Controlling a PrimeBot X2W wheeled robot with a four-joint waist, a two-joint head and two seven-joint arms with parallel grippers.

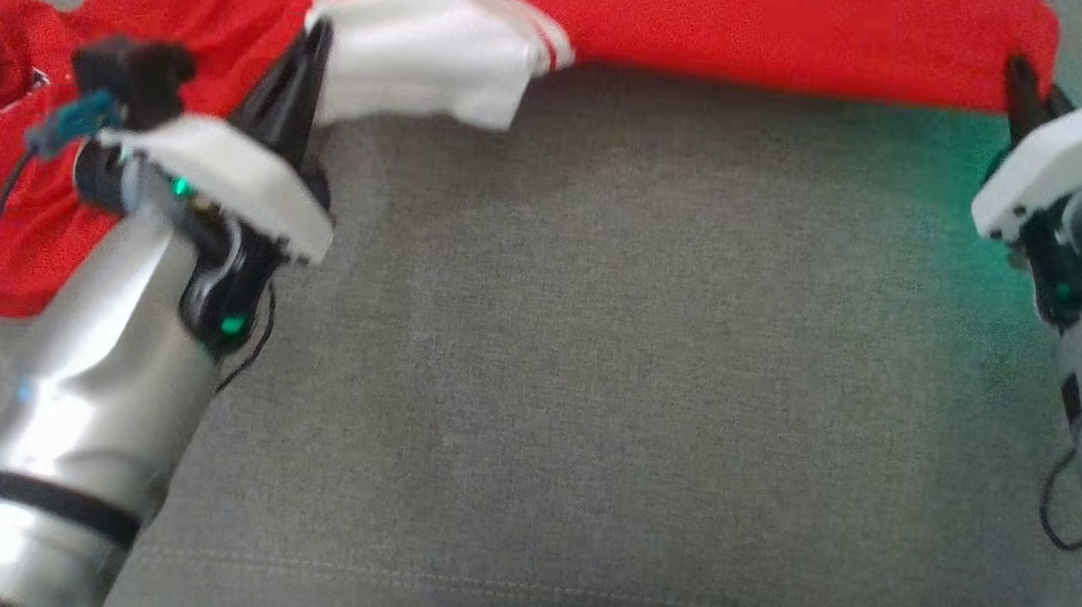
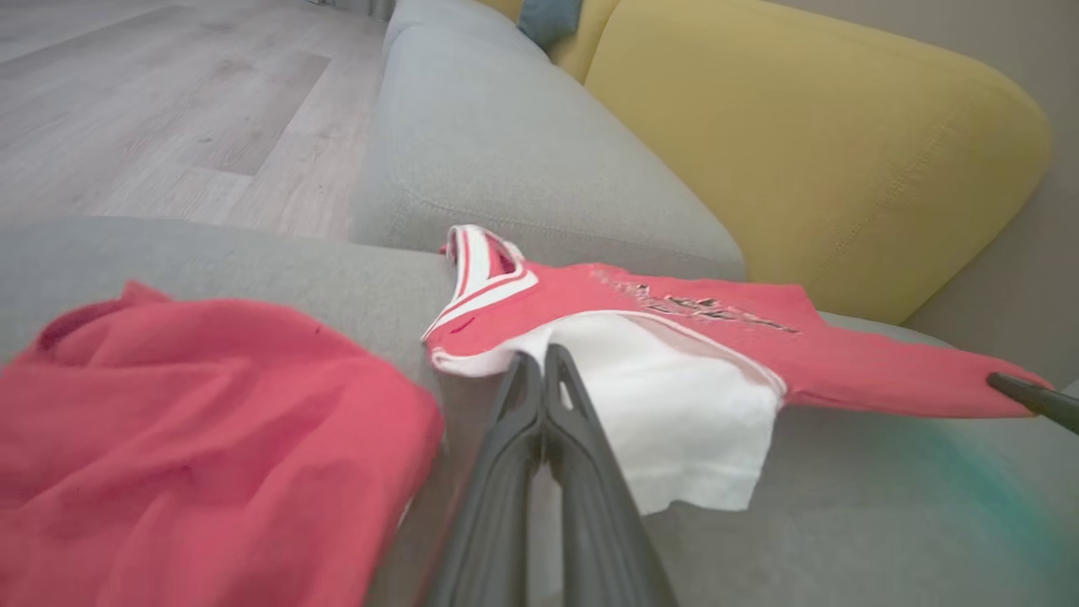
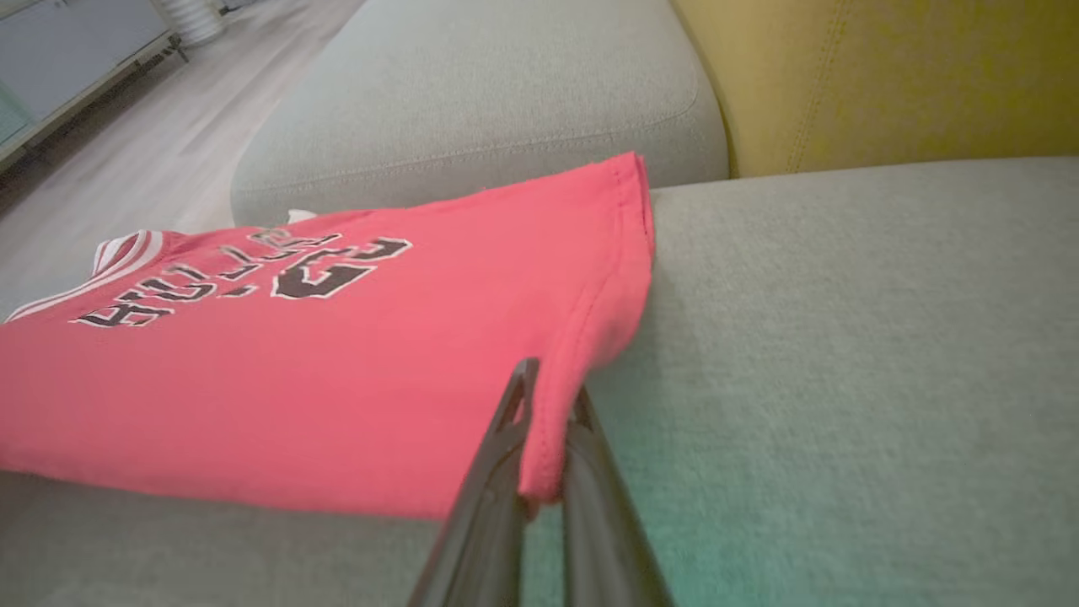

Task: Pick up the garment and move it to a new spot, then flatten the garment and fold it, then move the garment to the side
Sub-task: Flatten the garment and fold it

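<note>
the garment [image 1: 731, 22], a red jersey, runs along the top edge of the head view, spread between the two arms over the grey seat cushion [image 1: 594, 369]. the left gripper [image 1: 312, 43] sits in the upper left of that frame. its two dark fingers [image 2: 506, 480] are pressed together and pinch the edge of the white panel [image 1: 427, 50], which droops from the jersey's lower edge. in the left wrist view the fingertips meet at the centre of the frame, right at the white cloth.

the right gripper [image 1: 1022, 83] is at the upper right of the head view, clamped on the jersey's far corner. in the right wrist view the red hem hangs plainly between its closed fingers [image 3: 480, 497] at bottom centre. the cloth lifts slightly off the cushion there, and dark lettering [image 3: 253, 274] shows in the left half of that frame.

a red heap [image 1: 137, 30] of bunched cloth lies at the far left of the head view, beside and partly behind the left wrist. i cannot tell whether it belongs to the same garment. a striped collar [image 2: 480, 265] stands up at the centre of the left wrist view. a yellow backrest [image 2: 801, 152] fills that view's upper right, and a wood floor [image 2: 169, 101] its upper left.
</note>
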